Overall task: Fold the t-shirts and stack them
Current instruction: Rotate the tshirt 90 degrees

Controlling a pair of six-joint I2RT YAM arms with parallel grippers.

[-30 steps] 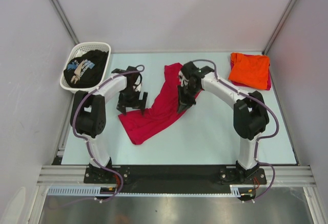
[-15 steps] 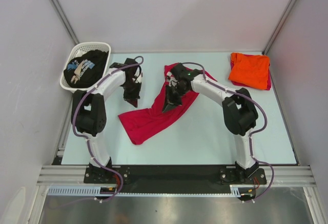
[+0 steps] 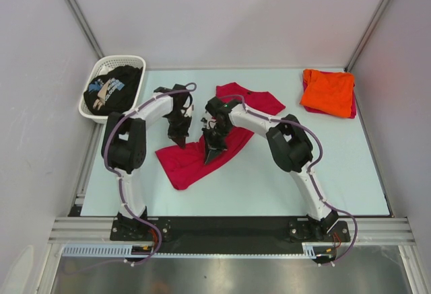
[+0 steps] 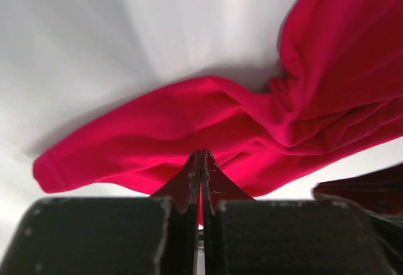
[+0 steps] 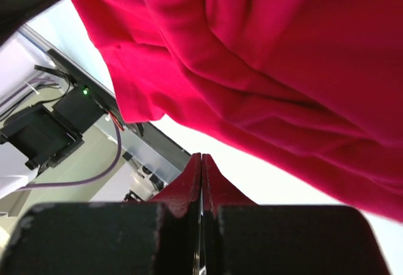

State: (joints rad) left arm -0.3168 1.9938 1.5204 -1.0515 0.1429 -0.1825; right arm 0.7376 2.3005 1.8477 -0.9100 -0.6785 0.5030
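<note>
The crimson-red t-shirt (image 3: 190, 161) lies crumpled in a diagonal band across the middle of the table, its far end flattened out. My left gripper (image 3: 180, 138) points down at its left edge. In the left wrist view the left gripper (image 4: 201, 155) is shut, with nothing between the jaws and the red t-shirt (image 4: 252, 124) beneath them. My right gripper (image 3: 210, 151) hovers over the cloth's middle. In its wrist view the right gripper (image 5: 201, 158) is shut with nothing in it, and the red t-shirt (image 5: 283, 48) lies beyond the tips.
A folded orange t-shirt (image 3: 328, 91) sits at the far right on a strip of darker red cloth. The black printed t-shirt (image 3: 114, 87) fills the white lattice basket (image 3: 121, 58) at the far left. Walls enclose the table on three sides.
The left gripper went from open to shut at the red shirt's left edge. The right gripper moved left and nearer over the shirt, whose far end now lies spread out.
</note>
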